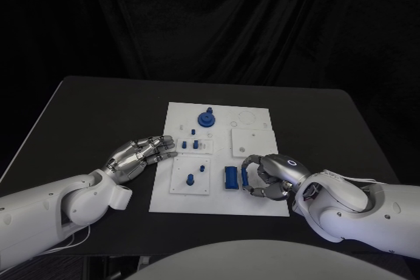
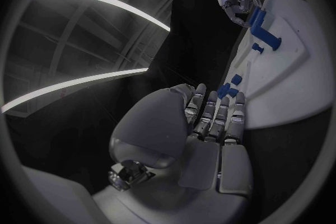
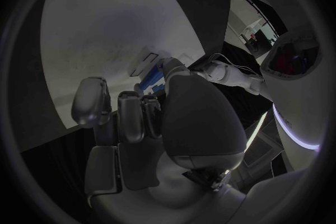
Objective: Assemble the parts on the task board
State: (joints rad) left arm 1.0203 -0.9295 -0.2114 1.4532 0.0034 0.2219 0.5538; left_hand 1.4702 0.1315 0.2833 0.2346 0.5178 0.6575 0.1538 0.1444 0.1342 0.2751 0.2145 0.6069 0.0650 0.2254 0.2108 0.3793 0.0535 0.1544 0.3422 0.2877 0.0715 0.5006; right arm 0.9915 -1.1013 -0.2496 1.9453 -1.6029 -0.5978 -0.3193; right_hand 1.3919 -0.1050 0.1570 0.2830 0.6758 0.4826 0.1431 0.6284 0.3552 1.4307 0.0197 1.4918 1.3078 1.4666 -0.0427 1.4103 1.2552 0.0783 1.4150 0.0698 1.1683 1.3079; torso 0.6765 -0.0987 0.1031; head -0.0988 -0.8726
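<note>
Table (image 1: 96,110): black, flat top, dark drape behind its far edge.

Lying directly on it: one white board (image 1: 254,195), rectangular, flat, near the middle of the table. Bare black tabletop borders the board on all four sides, with the broadest strips beyond the board's left and right edges.

Left hand (image 1: 140,156): above the tabletop just beside the board's left edge, fingers stretched toward the board, fingertips at or just over that edge.
</note>
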